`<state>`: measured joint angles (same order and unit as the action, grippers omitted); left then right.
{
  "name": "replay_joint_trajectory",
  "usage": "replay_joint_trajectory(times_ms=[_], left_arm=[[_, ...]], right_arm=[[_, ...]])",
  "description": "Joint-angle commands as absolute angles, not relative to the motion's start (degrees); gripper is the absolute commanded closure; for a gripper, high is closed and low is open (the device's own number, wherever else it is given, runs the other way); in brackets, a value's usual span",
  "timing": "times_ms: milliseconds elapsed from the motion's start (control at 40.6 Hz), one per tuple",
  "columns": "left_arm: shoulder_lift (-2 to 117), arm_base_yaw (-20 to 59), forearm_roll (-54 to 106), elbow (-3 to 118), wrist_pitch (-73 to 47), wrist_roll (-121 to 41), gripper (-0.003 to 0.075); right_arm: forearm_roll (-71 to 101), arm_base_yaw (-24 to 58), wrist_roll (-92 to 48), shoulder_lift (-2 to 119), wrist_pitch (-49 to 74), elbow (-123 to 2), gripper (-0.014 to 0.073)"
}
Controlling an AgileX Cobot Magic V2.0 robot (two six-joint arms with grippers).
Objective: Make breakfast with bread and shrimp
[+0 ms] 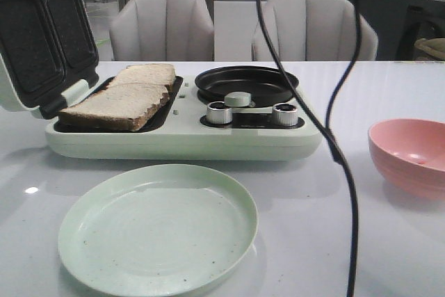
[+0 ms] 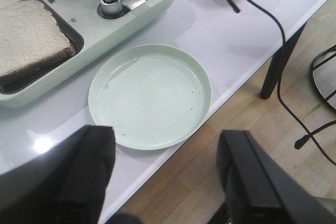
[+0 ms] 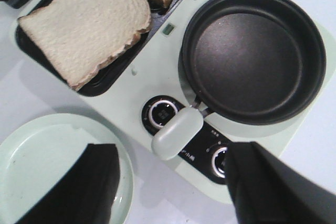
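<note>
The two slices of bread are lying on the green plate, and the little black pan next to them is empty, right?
Not quite. The bread lies in the open sandwich maker, not on the green plate, which is bare. The right wrist view shows it. The black pan is empty, as you said.

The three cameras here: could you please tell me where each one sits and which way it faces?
Front view: low over the table, facing forward across the plate, breakfast maker and bowl; only hanging cables and gripper fingertips show.
Left wrist view: above the table's near edge, looking down on the plate; the left gripper has open jaws.
Right wrist view: above the maker, looking down on bread and pan; right gripper open.
All three share plate, bread and maker.
</note>
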<state>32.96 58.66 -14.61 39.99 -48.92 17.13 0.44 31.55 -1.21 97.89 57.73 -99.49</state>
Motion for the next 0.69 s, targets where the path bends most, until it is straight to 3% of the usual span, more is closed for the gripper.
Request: replay_joint_trajectory(times_ms=[0,296,666], left_arm=[[33.2,59.0,-15.5,41.6,-45.1,17.1,0.0244],[33.2,59.0,-15.5,41.6,-45.1,17.1,0.0244],[33.2,59.0,-15.5,41.6,-45.1,17.1,0.0244]], right_arm=[[-0.7,32.6,-0.9,88.5,53.7,-95.7,0.0057],[-0.6,32.6,1.0,67.6,45.2,-71.6,0.0057],[-0.6,32.6,1.0,43.7,44.6,-47.9,0.0057]])
